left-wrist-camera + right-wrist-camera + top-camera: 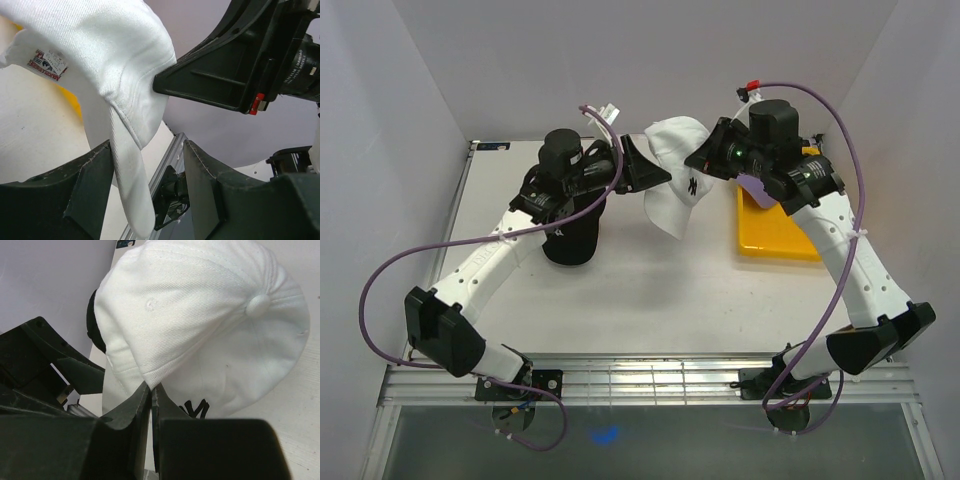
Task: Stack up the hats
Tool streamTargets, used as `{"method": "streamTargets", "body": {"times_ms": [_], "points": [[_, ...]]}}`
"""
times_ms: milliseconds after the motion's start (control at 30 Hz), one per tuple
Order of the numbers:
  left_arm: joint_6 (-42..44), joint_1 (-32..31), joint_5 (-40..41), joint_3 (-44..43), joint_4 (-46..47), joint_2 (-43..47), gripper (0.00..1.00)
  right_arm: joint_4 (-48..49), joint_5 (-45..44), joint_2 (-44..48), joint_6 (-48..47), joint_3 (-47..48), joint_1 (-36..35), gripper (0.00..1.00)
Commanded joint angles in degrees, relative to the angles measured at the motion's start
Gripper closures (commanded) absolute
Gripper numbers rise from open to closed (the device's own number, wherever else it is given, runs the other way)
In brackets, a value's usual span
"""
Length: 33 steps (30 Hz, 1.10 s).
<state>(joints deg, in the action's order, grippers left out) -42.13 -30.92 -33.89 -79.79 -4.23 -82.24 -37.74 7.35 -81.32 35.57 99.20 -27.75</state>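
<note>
**Lifted over the far edge: the white cap (672, 190)**

One tray (780, 240), by the table's (660, 290) right edge, holds one purple cap (754, 186), partly hidden. Three caps show in all; the third, a black cap (572, 238), sits left of centre. The right gripper (151, 395) is pinched on the white cap's rim. The left gripper (147, 150) stands apart around its brim.

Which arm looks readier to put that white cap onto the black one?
Probably right: the right claw is pinched shut on the white cap. The left claw only straddles the brim, open, though the black cap sits under that arm.
</note>
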Motion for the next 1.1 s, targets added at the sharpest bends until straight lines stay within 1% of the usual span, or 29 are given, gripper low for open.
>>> {"method": "streamTargets", "body": {"times_ms": [0, 133, 233, 267, 467, 500, 567, 600, 733, 900, 933, 967, 1033, 1067], "points": [[-0.4, -0.5, 1.8, 1.2, 0.6, 0.8, 0.34, 2.4, -1.1, -0.4, -0.7, 3.9, -1.1, 0.92], [-0.1, -0.6, 3.5, 2.6, -0.4, 2.1, 0.37, 2.0, -1.4, -0.9, -1.6, 5.2, -1.2, 0.92], [-0.5, -0.6, 3.7, 3.6, -0.3, 2.8, 0.41, 1.8, -0.9, -1.3, -1.8, 5.7, -1.1, 0.92], [-0.6, -0.6, 3.5, 3.8, -0.3, 3.0, 0.44, 1.9, -1.1, -1.3, -1.9, 5.7, -1.2, 0.92], [-1.5, -0.6, 2.7, 5.3, -0.2, 4.4, 0.5, 2.8, -0.2, -1.7, -1.8, 5.3, -1.1, 0.92], [-1.7, -0.6, 2.4, 5.3, -0.2, 4.3, 0.56, 2.9, -0.1, -1.8, -1.8, 5.6, -1.1, 0.92], [-2.5, -0.6, 1.7, 5.9, 0.2, 4.4, 0.61, 2.8, -0.2, -2.3, -1.8, 6.1, -1.2, 0.92], [-2.8, -0.6, 1.5, 6.1, 0.3, 4.6, 0.65, 2.7, -0.2, -2.5, -1.8, 6.4, -1.1, 0.92], [-3.9, -0.6, 0.9, 7.0, 0.4, 5.5, 0.67, 1.9, -0.4, -3.7, -2.3, 8.6, -1.2, 0.92], [-6.7, -0.6, -1.1, 9.0, 2.1, 6.7, 0.68, 2.2, 0.1, -4.5, -1.9, 8.8, -1.6, 0.92], [-7.4, -0.6, -1.2, 9.8, 2.6, 7.2, 0.7, 2.4, 0.2, -4.6, -1.9, 8.9, -1.8, 0.92], [-8.1, -0.5, -1.4, 9.9, 3.5, 7.2, 0.8, 2.4, 0.2, -4.9, -1.8, 9.5, -2.0, 0.92], [-10.1, -0.1, -3.0, 9.9, 4.8, 7.1, 0.9, 2.1, 0.0, -5.4, -1.9, 10.5, -2.8, 0.92], [-11.0, 0.2, -4.0, 9.9, 7.5, 6.9, 0.98, 2.0, -0.1, -5.9, -1.9, 11.1, -3.2, 0.92]]}}
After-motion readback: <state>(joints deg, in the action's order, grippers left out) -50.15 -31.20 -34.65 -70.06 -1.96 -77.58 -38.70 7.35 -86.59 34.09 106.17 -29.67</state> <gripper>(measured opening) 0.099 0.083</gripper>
